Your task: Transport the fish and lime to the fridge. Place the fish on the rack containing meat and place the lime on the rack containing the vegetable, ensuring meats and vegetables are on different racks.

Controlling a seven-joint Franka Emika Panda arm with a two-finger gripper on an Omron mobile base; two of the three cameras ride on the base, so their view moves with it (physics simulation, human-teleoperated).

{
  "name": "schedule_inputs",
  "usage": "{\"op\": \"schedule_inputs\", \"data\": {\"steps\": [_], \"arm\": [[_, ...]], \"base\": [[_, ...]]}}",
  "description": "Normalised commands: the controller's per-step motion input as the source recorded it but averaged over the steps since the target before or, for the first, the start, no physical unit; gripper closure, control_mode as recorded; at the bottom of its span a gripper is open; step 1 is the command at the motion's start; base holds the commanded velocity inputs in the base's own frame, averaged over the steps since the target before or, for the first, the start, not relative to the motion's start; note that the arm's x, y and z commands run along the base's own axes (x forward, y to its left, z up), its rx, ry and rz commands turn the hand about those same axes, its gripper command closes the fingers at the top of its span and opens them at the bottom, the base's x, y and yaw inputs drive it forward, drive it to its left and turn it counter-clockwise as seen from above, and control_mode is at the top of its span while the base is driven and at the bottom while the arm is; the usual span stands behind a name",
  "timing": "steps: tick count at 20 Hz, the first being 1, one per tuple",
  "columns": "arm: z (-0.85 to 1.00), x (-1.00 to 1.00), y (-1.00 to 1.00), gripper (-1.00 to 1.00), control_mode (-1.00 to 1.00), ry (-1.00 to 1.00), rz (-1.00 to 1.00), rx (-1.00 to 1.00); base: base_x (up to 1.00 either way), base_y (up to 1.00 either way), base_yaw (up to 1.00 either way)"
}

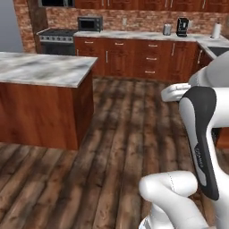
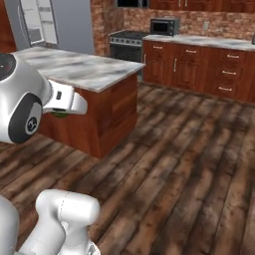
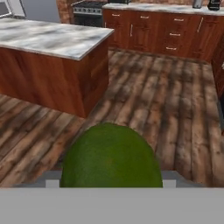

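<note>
**Lime in the claw, fridge far off to the left**

Left base view: the white arm fills the right side; the island counter (image 1: 44, 67) stands to the left, with the stove (image 1: 57, 40) and microwave (image 1: 90, 23) along the back wall.

Right base view: a sliver of green, the lime (image 2: 62, 114), peeks under the claw (image 2: 67, 105) just in front of the island counter. The fridge (image 2: 37, 22) stands open beyond the counter at upper left, well apart, so the island lies between claw and fridge.

Hand view: the lime bulks large between the jaws, which are closed on it. The fish I cannot find.
</note>
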Motion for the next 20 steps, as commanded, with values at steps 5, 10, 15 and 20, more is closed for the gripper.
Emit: {"op": "schedule_inputs", "data": {"steps": [5,10,15,20], "arm": [[0.00,0.00,0.00,1.00,1.00,0.00,0.00,0.00],[0.00,0.00,0.00,1.00,1.00,0.00,0.00,0.00],[0.00,0.00,0.00,1.00,1.00,0.00,0.00,0.00],[0.00,0.00,0.00,1.00,1.00,0.00,0.00,0.00]], "base": [[1.00,-0.54,0.07],[1.00,-0.55,0.08],[1.00,-0.51,0.09],[1.00,-0.48,0.09]]}}
